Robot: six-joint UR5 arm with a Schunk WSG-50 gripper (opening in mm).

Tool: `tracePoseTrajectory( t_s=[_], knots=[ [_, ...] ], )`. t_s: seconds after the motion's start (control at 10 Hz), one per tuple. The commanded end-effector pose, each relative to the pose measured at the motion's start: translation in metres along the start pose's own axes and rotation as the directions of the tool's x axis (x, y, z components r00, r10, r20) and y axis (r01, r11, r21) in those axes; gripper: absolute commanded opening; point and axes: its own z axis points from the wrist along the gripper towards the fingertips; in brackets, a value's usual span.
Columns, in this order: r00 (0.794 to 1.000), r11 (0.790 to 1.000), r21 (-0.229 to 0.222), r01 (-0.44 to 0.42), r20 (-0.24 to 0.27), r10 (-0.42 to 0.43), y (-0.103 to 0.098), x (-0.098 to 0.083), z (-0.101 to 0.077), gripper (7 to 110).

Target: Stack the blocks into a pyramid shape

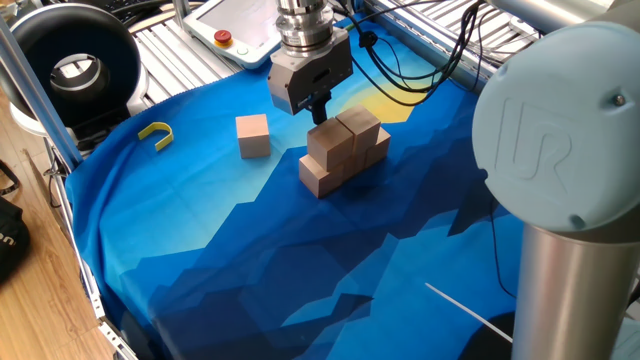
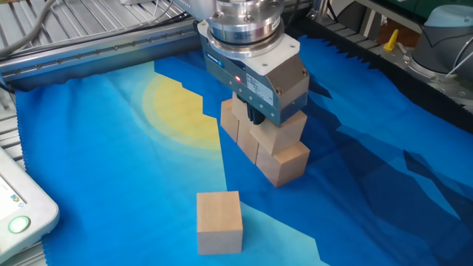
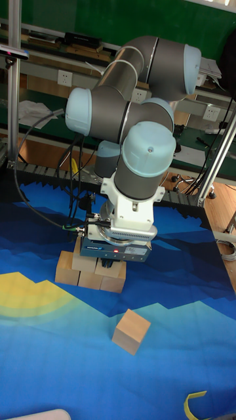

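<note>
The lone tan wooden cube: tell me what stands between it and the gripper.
Nothing visible does. The lone tan wooden cube sits apart on bare blue cloth, beside the gripper hovering over the stacked tan wooden cubes. The yellow hook-shaped piece lies farther out.

All three views are evenly and brightly lit from above. Only soft, short shadows are cast beside the blocks (image 1: 340, 150) on the blue cloth (image 1: 250, 260). A mild sheen is seen on the arm's pale joint cap (image 1: 560, 130). Focus is sharp; slight blur is noted at near edges.
</note>
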Motion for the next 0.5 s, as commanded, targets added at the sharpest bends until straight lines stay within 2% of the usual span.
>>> tracePoseTrajectory(
  t_s=[0.0, 0.4],
  knots=[
    [1.000, 1.000, -0.013, -0.002, -0.005, 0.002, 0.0026, 0.0008, 0.0004, 7],
    [1.000, 1.000, -0.016, -0.001, -0.004, 0.001, 0.0038, 0.0001, -0.0005, 7]
  ],
)
